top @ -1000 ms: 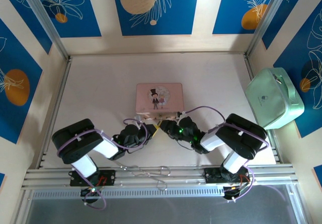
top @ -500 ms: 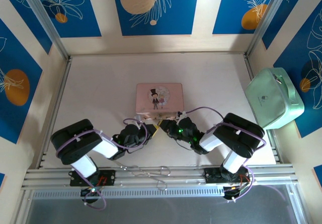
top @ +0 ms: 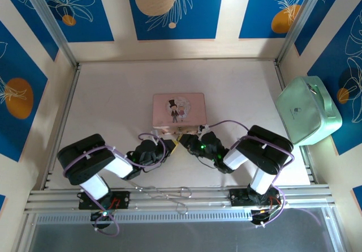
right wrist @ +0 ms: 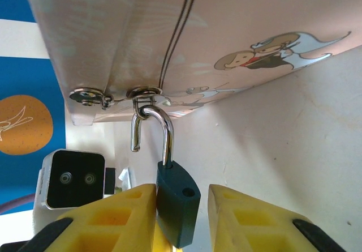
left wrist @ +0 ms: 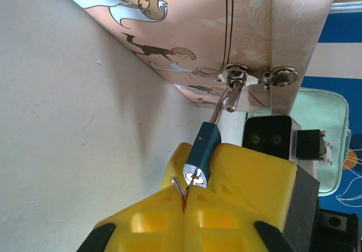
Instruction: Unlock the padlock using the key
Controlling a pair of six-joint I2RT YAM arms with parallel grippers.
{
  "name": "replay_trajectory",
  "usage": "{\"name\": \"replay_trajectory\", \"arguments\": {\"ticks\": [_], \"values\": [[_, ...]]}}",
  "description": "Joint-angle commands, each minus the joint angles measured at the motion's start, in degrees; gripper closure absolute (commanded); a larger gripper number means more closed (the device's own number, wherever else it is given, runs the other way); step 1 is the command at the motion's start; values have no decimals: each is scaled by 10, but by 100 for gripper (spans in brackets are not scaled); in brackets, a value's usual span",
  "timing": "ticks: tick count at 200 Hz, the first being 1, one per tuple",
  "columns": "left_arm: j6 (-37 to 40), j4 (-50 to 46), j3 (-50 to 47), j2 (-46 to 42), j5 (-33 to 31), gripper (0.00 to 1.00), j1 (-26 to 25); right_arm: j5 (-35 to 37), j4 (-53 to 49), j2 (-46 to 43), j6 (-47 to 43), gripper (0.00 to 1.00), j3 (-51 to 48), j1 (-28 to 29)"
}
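Right gripper (right wrist: 176,206): jaws parted either side of the padlock (right wrist: 177,208); whether they touch it, cannot tell.
Left gripper (left wrist: 184,198): fingers pressed together on a thin metal piece, probably the key.
Padlock: hangs from the pink box's (top: 179,109) clasp (right wrist: 144,94), one end of its loop free.
Surface: pale table (top: 113,93).
Room: blue floral panels, mint case (top: 308,110) at right.
Hidden: from above, arms cover the padlock.

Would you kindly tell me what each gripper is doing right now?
Left gripper: shut on the key, which sits in the padlock.
Right gripper: open, its fingers either side of the padlock.
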Motion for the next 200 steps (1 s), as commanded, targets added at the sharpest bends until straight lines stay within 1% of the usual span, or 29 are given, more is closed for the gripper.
{"name": "replay_trajectory", "arguments": {"ticks": [1, 23, 47, 83, 113, 121, 135, 142, 154, 167, 171, 184, 193, 200], "values": [[3, 21, 5, 6, 7, 100, 2, 6, 5, 10, -8, 71, 0, -7], [2, 20, 5, 7, 6, 100, 2, 6, 4, 9, -10, 71, 1, -8], [1, 24, 5, 11, 7, 100, 2, 7, 5, 11, -13, 74, 2, -9], [0, 36, 5, 21, 7, 100, 2, 5, 3, 11, -16, 89, 5, -8], [3, 43, 4, 27, 8, 100, 2, 10, -3, 6, -14, 98, 2, -5], [7, 37, 4, 22, 7, 93, 2, 10, -8, 4, -13, 100, 2, -5], [22, 5, 7, 0, 3, 75, 2, 10, -19, 0, -14, 100, 3, -5], [35, -21, 10, -21, 1, 68, 1, 11, -25, -3, -15, 100, 3, -4], [69, -105, 25, -74, -4, 59, 2, 14, -31, -8, -17, 100, 1, -2], [121, -238, 55, -150, -16, 52, 2, 19, -41, -15, -19, 100, 1, 0], [141, -296, 66, -177, -25, 49, 1, 21, -43, -17, -20, 100, 0, 0], [209, -463, 112, -264, -73, 37, -2, 24, -52, -22, -22, 100, 2, 2], [250, -560, 141, -315, -117, 33, -2, 24, -58, -26, -26, 100, 5, 4], [270, -618, 158, -348, -151, 29, -2, 26, -62, -27, -29, 100, 6, 5]]}}
